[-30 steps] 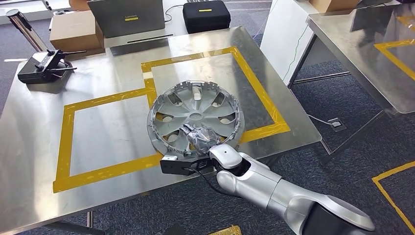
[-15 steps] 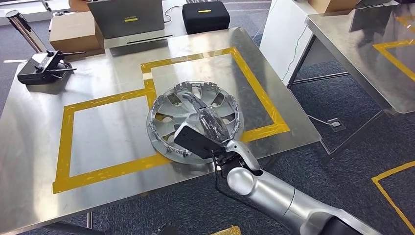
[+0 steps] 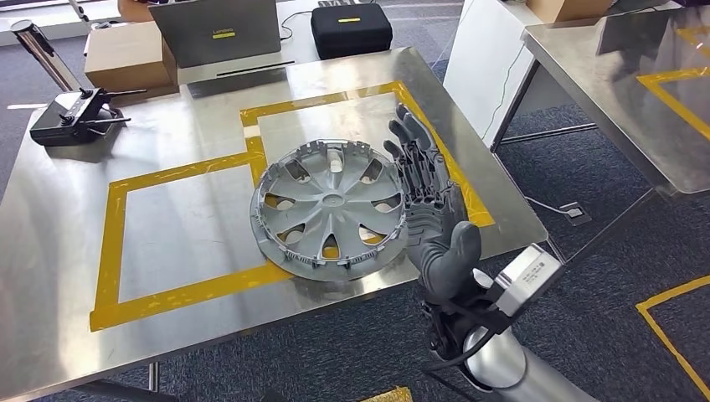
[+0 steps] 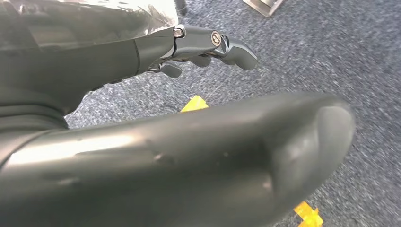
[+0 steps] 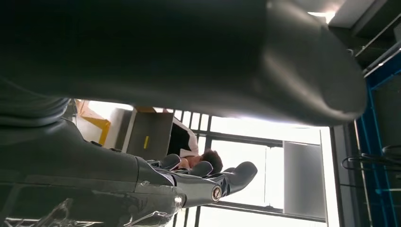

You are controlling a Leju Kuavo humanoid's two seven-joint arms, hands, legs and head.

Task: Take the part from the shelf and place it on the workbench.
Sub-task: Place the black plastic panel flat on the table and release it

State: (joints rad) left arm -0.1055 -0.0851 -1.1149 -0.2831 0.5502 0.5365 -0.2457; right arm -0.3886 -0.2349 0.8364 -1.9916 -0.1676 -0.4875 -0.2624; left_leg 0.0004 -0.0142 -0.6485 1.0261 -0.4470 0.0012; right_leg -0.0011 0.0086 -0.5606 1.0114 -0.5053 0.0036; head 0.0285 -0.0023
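Fingers [image 3: 416,159] of the right hand [image 3: 431,213] spread, released; wheel cover [image 3: 333,209] lies on the counter [image 3: 67,243]; placing looks done, next withdraw.

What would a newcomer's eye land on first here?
The silver hubcap lying flat on the steel workbench, straddling the yellow tape. Next, the right hand, raised with fingers spread just right of the hubcap, holding nothing.
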